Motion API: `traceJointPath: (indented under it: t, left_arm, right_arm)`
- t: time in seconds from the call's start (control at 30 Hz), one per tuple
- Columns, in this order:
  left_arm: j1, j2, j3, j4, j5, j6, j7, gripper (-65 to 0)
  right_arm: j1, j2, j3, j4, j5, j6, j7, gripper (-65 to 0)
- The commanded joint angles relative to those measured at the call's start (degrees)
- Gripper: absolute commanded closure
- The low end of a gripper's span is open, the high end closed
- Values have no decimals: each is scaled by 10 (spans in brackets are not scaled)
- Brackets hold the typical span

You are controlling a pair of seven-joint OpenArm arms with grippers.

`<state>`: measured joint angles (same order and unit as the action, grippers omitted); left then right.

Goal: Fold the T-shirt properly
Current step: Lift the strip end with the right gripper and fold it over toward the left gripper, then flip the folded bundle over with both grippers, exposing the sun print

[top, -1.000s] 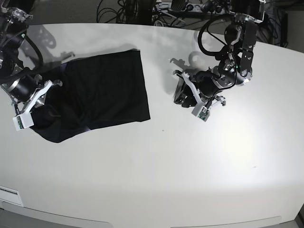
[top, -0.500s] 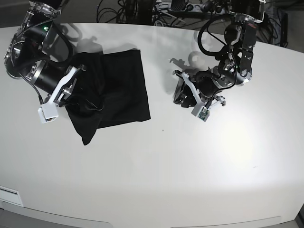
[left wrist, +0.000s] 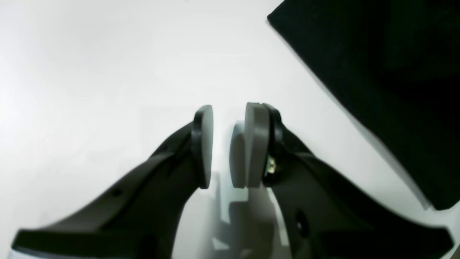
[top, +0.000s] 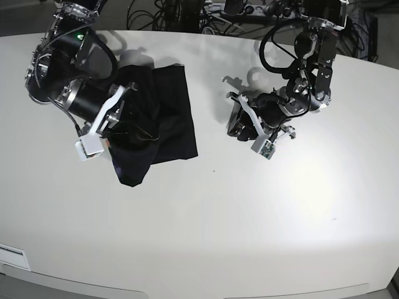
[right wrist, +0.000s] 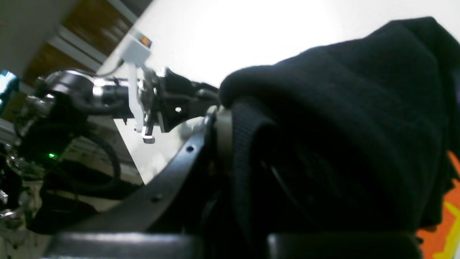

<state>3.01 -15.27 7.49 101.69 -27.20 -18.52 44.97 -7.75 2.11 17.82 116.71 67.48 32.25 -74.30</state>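
The black T-shirt (top: 171,118) lies partly flat on the white table (top: 249,218), left of centre. My right gripper (top: 124,111) is shut on its left part and holds that bunched cloth lifted over the flat part, with a fold hanging down to the front. In the right wrist view the cloth (right wrist: 341,126) drapes over the finger, and a bit of orange print (right wrist: 453,216) shows at the lower right. My left gripper (top: 237,121) hovers low over bare table to the right of the shirt. In the left wrist view it (left wrist: 221,144) is empty with only a narrow gap, and the shirt's corner (left wrist: 377,72) lies beyond.
Cables and equipment (top: 206,15) crowd the table's back edge. A white label (top: 12,255) sits at the front left edge. The left arm (right wrist: 143,97) shows across the table in the right wrist view.
My right gripper has carried the shirt's left part up and rightward over the flat part, so the spread cloth is narrower. The left arm has not moved.
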Motion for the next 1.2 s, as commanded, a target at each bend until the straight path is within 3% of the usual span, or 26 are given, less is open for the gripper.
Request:
traceJointPath:
  t: [0.0,0.07,0.1,0.17,0.2,0.23,0.3,0.37,0.4,0.63,0.7,0.77,0.83,0.93,1.03,1.1,1.17]
  left_arm:
    - [-8,-3,-2,10,-7,-3,-14,-176]
    - [-8,-3,-2,10,-7,-3,-14,-176]
    - [-8,-3,-2,10,-7,-3,-14,-176]
    - [-8,-3,-2,10,-7,-3,-14,-176]
    - [-8,-3,-2,10,-7,-3,-14,-176]
    - [-8,-3,-2,10,-7,-3,-14,-176]
    - [-8,-3,-2,10,-7,-3,-14,-176]
    - [-8,-3,-2,10,-7,-3,-15,-176]
    - [-8,-3,-2,10,-7,-3,-14,-176]
    - [-9,-6,-6,11,17,-4,-14,-176]
    - [-10,-12,-11,11,16,-3,-14,-140]
    - [-11,-14,-22,14,14,-4,-14,0]
    - [-12,-17,-30,22,-13,-23,-15,0]
    - [-13,-22,-31,43,-91,-113,-6,0]
    - [-13,-17,-27,73,-209,-203,26,0]
    - [-13,-9,-15,88,-272,-215,50,0]
    - [-13,6,8,89,-270,-215,57,0]
  right_arm:
    - [8,1,-9,9,12,3,23,0]
    - [8,-3,-26,9,-5,3,37,0]
    - [8,-4,-32,9,-10,1,43,-60]
    - [9,-3,-44,9,-8,5,48,-302]
    - [11,-3,-52,9,2,17,49,-379]
    - [13,-1,-61,9,21,33,47,-394]
    - [22,5,-81,9,96,78,16,-390]
    - [39,10,-101,9,170,78,-34,-390]
    - [49,10,-106,9,175,78,-57,-390]
    - [93,28,-106,9,175,78,-57,-377]
    - [98,43,-106,9,167,78,-48,-248]
    - [100,60,-106,9,109,78,-11,0]
    - [100,76,-107,9,31,78,41,0]
    - [100,94,-107,9,-96,78,139,0]
    - [100,109,-107,4,-198,71,206,0]
    - [102,119,-107,-17,-222,68,223,0]
    - [113,129,-109,-62,-238,70,230,0]
